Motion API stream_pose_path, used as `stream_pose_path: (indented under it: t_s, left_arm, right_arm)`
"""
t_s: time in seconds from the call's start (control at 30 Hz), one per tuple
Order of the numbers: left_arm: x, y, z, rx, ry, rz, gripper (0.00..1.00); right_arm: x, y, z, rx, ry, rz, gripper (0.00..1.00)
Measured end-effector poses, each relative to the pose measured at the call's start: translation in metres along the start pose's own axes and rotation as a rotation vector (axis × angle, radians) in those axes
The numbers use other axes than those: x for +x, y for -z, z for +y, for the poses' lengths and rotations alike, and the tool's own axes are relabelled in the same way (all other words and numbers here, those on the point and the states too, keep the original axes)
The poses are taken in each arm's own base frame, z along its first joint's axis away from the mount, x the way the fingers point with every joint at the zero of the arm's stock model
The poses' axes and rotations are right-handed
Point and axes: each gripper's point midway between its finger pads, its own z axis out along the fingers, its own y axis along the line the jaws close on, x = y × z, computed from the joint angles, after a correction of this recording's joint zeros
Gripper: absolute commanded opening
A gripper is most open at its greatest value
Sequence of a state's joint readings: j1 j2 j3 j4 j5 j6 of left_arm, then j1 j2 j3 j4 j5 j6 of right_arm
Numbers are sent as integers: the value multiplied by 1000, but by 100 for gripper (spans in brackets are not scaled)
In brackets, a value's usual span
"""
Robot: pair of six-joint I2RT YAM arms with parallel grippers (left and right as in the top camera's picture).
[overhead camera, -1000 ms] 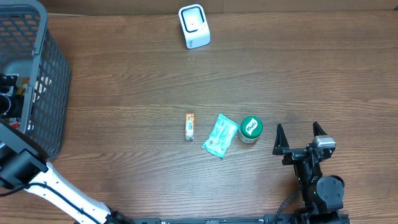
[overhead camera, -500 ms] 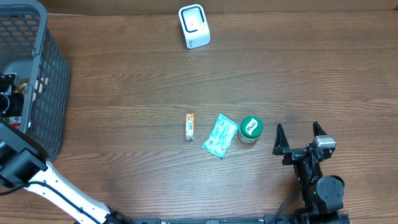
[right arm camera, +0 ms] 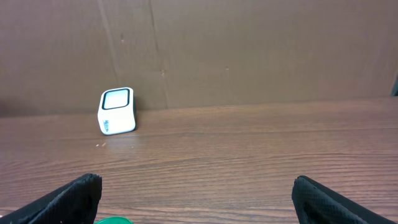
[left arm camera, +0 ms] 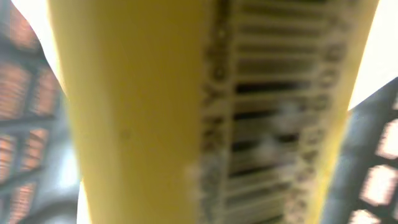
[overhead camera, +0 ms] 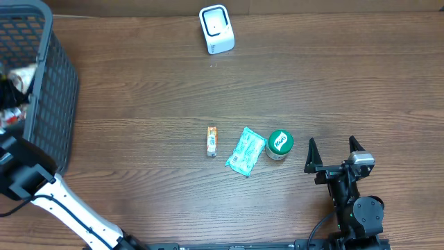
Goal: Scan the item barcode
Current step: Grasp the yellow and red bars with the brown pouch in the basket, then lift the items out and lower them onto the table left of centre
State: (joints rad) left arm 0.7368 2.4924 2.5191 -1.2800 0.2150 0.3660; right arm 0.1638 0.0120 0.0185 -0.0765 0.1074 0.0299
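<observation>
The yellow package fills the left wrist view, pressed so close to the lens that it is blurred. A black barcode runs down its right half. Grey mesh shows past it on both sides, so it sits inside the grey wire basket at the 9 to 10 o'clock edge of the wooden table.

The left arm reaches from 8 o'clock into that basket. The left gripper is mostly hidden behind the mesh in the overhead view. Its fingers do not show in the wrist view, so I cannot tell whether it is clamped on the package, though the package may be held right in front of the lens.

The white barcode scanner stands at 12 o'clock, well apart from the basket.

Near the centre lie three things in a row:
- a small orange and white pack
- a teal pouch just beside it toward 3 o'clock
- a green-lidded tub touching the pouch

The right gripper rests at 4 o'clock near the tub with its jaws spread wide apart, holding nothing.
</observation>
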Motion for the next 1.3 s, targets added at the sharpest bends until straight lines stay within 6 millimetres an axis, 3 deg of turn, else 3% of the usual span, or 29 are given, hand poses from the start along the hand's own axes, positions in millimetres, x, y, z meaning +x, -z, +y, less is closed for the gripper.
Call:
stream_pose_path:
  t_s: [0.13, 0.3, 0.43, 0.53, 0.7, 0.83, 0.9, 1.0, 1.07, 1.3]
  left_arm:
    - [-27, 25, -22, -30, -12, -65, 4]
    - [-47, 47, -51, -80, -20, -112, 4]
    - [-61, 84, -74, -114, -4, -181, 4]
    - [-70, 136, -87, -140, 20, -280, 4]
    - [-73, 257, -103, -184, 69, -519, 4]
    - [-46, 345, -124, -180, 119, -664, 4]
    - [-25, 369, -141, -153, 134, -680, 4]
    - [6, 376, -173, -90, 137, -622, 4]
    - [23, 368, -194, -46, 130, -551, 4]
    - [45, 308, -260, 54, 58, -308, 4]
  right_arm:
    - [0, 0, 0, 0, 0, 0, 100]
    - [0, 0, 0, 0, 0, 0, 100]
    - [0, 0, 0, 0, 0, 0, 100]
    - [0, 0, 0, 0, 0, 0, 100]
    - [0, 0, 0, 0, 0, 0, 100]
    - [0, 0, 0, 0, 0, 0, 100]
    - [0, 0, 0, 0, 0, 0, 100]
    - [0, 0, 0, 0, 0, 0, 100]
    - [0, 0, 0, 0, 0, 0, 100]
    - [0, 0, 0, 0, -1, 0, 100]
